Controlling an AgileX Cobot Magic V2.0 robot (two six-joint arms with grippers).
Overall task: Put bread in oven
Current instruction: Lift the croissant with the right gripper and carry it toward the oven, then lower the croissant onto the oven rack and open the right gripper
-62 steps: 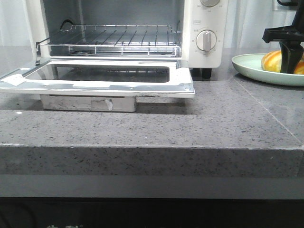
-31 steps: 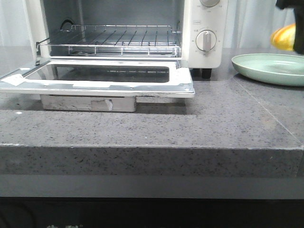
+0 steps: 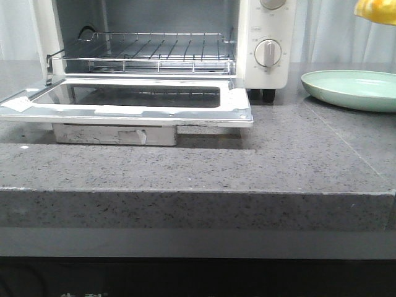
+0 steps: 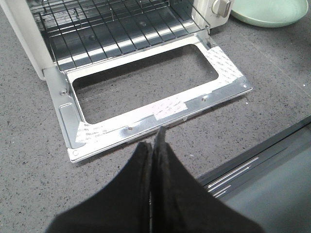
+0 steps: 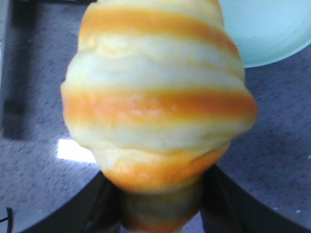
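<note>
The white oven (image 3: 266,37) stands at the back left with its glass door (image 3: 235,114) folded down flat and the wire rack (image 3: 148,52) bare. It also shows in the left wrist view (image 4: 121,29). The bread (image 5: 155,97), yellow with orange stripes, fills the right wrist view, clamped between my right gripper's (image 5: 158,194) black fingers. In the front view only its lower edge (image 3: 376,11) shows at the top right, high above the green plate (image 3: 352,90); the gripper itself is out of frame there. My left gripper (image 4: 154,145) is shut and empty, hovering in front of the door's front edge.
The green plate, with nothing on it, also shows in the left wrist view (image 4: 267,12) and the right wrist view (image 5: 277,29). The grey stone counter (image 3: 278,161) has a front edge close to my left gripper. The oven's dial (image 3: 268,52) faces forward.
My right gripper has lifted the bread off the green plate and carried it up and sideways, nearly out of the top of the front view. The plate now lies bare. The left arm has not moved.
</note>
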